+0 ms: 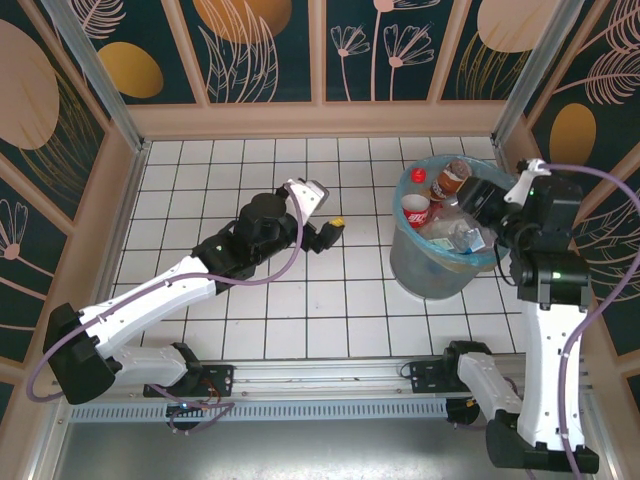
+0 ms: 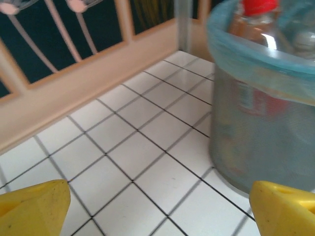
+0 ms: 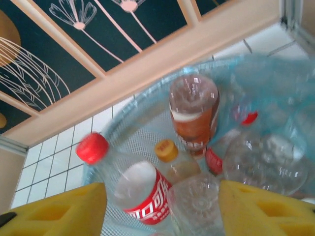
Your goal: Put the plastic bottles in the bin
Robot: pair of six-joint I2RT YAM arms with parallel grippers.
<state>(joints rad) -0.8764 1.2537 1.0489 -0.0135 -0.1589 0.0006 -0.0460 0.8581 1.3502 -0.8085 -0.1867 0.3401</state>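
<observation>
The plastic bottles (image 3: 194,110) lie heaped in the bin (image 1: 425,270), my right pincer (image 3: 160,209) hanging open and empty just above them, best lifted straight clear of the blue liner (image 2: 246,54), while my left pincer (image 2: 160,206) gapes wide, holding nothing.

The bench (image 1: 300,310) is a white tiled surface ruled by dark grid lines, fenced on the left, far and right sides by a beige wooden frame (image 1: 300,120). Above the frame stand dark teal wall panels (image 1: 270,50) painted with pale flowers and orange ovals, and silvery metal posts (image 1: 95,75) rise at the two far corners. Along the near edge runs a metal rail (image 1: 320,375), with a plain grey sheet (image 1: 300,450) nearer still.
</observation>
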